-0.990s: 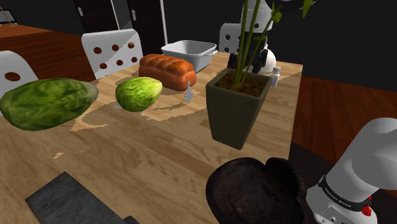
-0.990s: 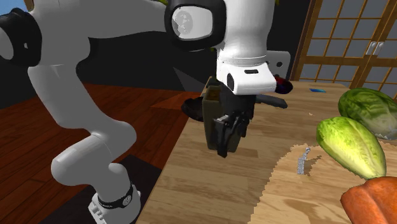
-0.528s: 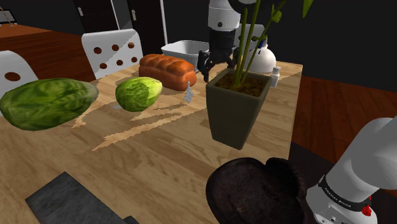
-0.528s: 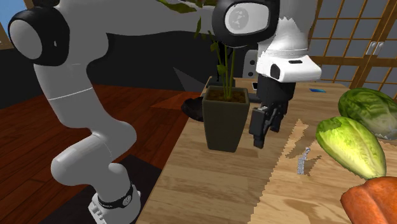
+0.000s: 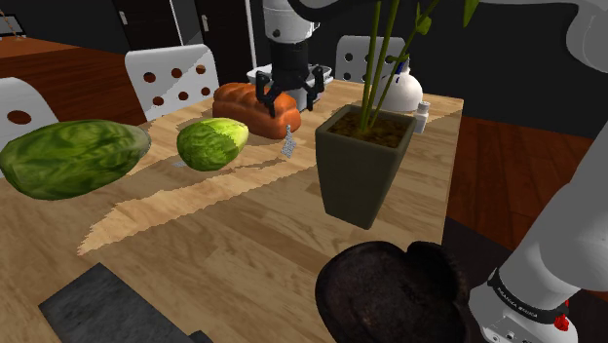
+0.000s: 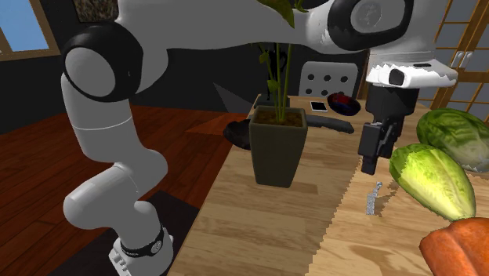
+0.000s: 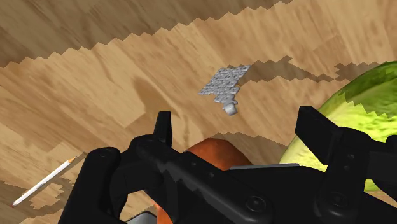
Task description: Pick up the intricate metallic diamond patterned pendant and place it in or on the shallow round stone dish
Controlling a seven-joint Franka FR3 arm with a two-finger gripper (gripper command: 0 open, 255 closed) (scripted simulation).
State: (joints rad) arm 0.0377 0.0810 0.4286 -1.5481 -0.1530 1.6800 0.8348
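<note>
The pendant is a small silver-grey lattice piece standing upright on the wooden table, between the smaller lettuce and the planter. It also shows as the pendant and as the pendant, where its diamond pattern is plain. My black gripper hangs open above the table, over the bread loaf's end and just beyond the pendant. The gripper sits a little above the pendant, and the gripper has nothing between its fingers. The dark round stone dish rests at the table's near corner by my stand.
A tall dark planter with green stems stands between the pendant and the dish. A small lettuce, a large lettuce, a bread loaf and a grey tub lie around. A dark slab is at the near edge.
The arm has swung from behind the planter toward the shoulder view's left, ending over the bread loaf near the pendant. The pendant has not moved.
</note>
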